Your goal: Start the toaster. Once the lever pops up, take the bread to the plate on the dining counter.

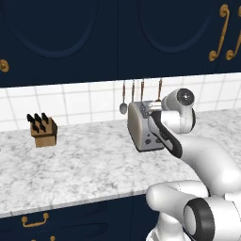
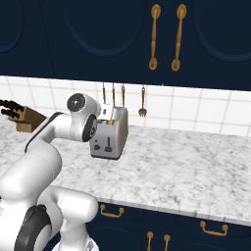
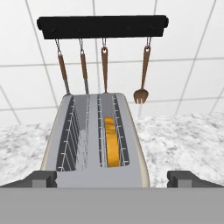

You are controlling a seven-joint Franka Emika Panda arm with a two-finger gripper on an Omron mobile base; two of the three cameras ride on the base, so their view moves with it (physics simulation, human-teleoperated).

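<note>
The gripper is spread wide and holds nothing, its two tips straddling the near end of the toaster from above. In the left base view the hand sits at the toaster's top corner, close to its end face with the knobs. The bread stands down in the right-hand slot as the hand view shows it, orange-tan, with its top at about rim level; the other slot is bare wire.

The toaster stands on the desk, near the tiled wall. I can make out the lever in the right base view, and it is down; I judge the start step as done.

Risks: with the jaws this wide and so near the casing, a downward push could land on the toaster's body and not the lever, shoving it back toward the wall. A slanted push could tip it.

Room: just behind hangs a rail of utensils, the fork lowest, so lifting the bread straight up and back would foul them. The desk to either side is open; the knife block stands well apart.
</note>
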